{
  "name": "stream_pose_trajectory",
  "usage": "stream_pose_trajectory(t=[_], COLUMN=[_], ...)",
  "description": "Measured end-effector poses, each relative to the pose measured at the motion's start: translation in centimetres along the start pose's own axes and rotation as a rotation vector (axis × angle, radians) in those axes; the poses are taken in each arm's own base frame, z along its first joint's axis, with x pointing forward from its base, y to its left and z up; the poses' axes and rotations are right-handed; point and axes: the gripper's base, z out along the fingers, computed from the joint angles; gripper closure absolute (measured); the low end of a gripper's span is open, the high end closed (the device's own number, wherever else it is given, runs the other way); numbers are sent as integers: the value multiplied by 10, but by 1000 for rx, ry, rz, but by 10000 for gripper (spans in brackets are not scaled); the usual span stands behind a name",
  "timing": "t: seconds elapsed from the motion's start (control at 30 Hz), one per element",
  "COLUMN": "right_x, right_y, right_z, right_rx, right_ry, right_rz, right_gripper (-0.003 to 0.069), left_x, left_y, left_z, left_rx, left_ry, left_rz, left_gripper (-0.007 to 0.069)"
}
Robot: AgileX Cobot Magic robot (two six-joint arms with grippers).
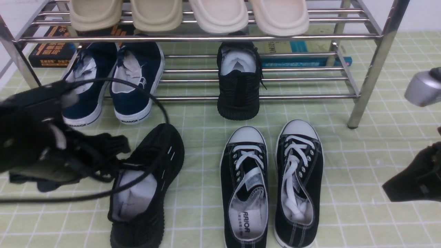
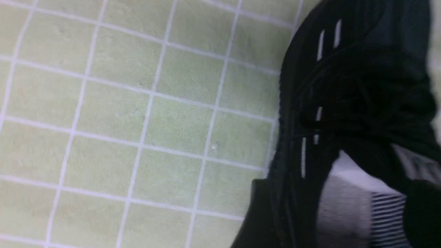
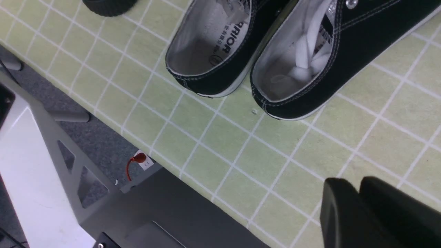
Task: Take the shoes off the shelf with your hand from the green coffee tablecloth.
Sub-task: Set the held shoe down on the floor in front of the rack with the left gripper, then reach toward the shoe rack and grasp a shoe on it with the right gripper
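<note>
One black knit shoe (image 1: 146,186) lies on the green coffee tablecloth (image 1: 372,155) at the front left, heel toward me, with white paper inside. My left gripper (image 1: 113,160) is at its left side, and its cable loops over the shoe. In the left wrist view the left gripper (image 2: 339,186) is open; its fingers (image 2: 256,213) stand wide apart on either side of the shoe's (image 2: 344,86) opening. The other knit shoe (image 1: 238,82) sits on the shelf's (image 1: 375,62) lower tier. My right gripper (image 1: 387,187) (image 3: 358,187) hovers shut and empty over the cloth at the right.
Black canvas sneakers with white toe caps (image 1: 272,182) stand on the cloth in front of the shelf. Navy shoes (image 1: 113,82) fill the lower tier's left side, and beige slippers (image 1: 189,15) rest on the top tier. Books (image 1: 51,48) lie behind. The table's edge (image 3: 137,137) is close to the right gripper.
</note>
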Motion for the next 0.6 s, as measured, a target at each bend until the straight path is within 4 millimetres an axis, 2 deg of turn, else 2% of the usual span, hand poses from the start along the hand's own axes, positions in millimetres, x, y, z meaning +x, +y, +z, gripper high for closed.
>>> stream_pose_trajectory(t=[0.17,0.27,0.43,0.53,0.6], right_x=[1,0,0,0,-1], right_y=[-2,-2,-2,-2,-2], right_z=[0,0,0,0,0], right_rx=[21,25,27,29,30], right_ry=[10,4,-1,-3,-3], right_rz=[-11,-13,-13,-14,-14], right_gripper=[561,561,561,561,561], left_x=[2,5,6,5,5], left_y=[-10,-12,-13,-13,-13], left_z=[35,46,52,56,61], left_rx=[-14,-6,-5,-12,-17], left_ry=[158,207,223,218,213], left_rz=[82,98,109,124,124], left_gripper=[91,91,97,152,267])
